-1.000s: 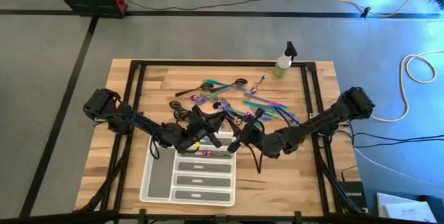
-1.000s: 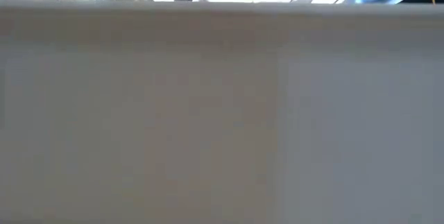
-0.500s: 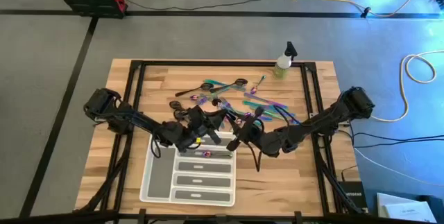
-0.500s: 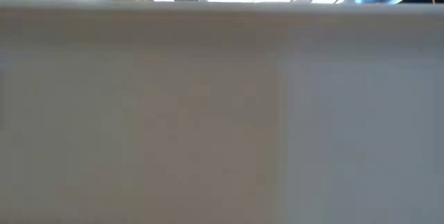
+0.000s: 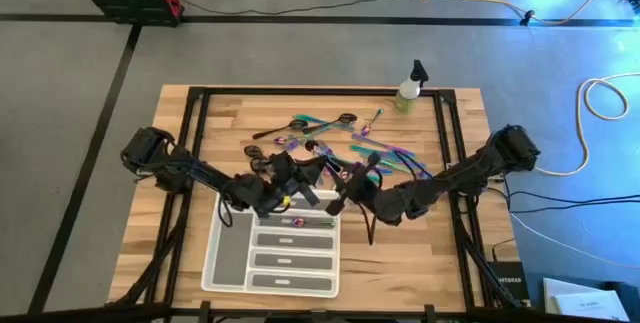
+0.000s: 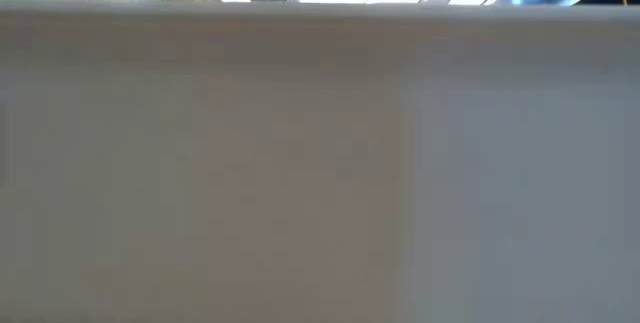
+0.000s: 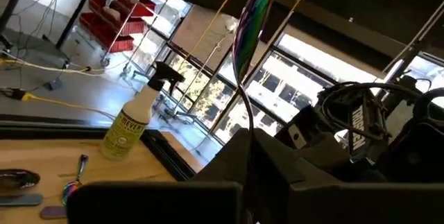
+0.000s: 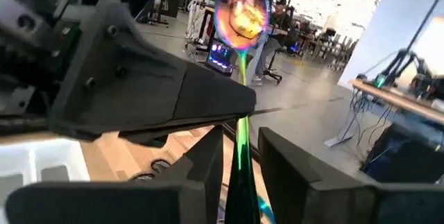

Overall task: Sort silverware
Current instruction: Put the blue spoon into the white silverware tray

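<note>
Both fingers clamp one iridescent piece: right gripper (image 8: 239,175) an iridescent metal spoon (image 8: 241,10) by its handle, left gripper (image 7: 243,182) the same spoon by its neck | since a second ago we barely shift | translucent white compartment tray (image 5: 225,263) at 6 o'clock awaits drops

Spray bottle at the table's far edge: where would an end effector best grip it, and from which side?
Probably the spray bottle's round body, below the black trigger head, coming level from the table's middle. It stands upright, and the black frame rail runs close along its far side, blocking that approach.
</note>
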Controlling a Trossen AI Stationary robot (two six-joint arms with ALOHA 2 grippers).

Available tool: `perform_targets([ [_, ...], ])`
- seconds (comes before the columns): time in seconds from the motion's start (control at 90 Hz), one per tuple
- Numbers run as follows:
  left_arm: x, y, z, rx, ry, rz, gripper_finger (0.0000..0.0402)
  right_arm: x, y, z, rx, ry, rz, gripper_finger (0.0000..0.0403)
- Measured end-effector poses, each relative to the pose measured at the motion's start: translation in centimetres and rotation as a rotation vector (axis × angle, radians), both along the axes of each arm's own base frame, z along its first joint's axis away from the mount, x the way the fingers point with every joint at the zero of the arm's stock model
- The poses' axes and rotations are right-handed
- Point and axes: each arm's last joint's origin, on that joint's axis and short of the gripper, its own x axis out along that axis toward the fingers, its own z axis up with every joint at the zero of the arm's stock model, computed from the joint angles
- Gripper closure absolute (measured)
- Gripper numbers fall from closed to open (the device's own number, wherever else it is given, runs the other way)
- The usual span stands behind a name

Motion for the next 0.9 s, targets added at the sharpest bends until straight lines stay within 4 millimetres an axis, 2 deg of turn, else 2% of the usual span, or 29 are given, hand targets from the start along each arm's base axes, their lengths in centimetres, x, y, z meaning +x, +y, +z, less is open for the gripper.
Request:
perform_targets([
  [0.9, 0.0, 0.0, -0.01, 0.011, 0.009, 0.003, 0.0402, 0.01, 0.03, -0.27, 0.057, -0.025, 0.013, 0.0327],
])
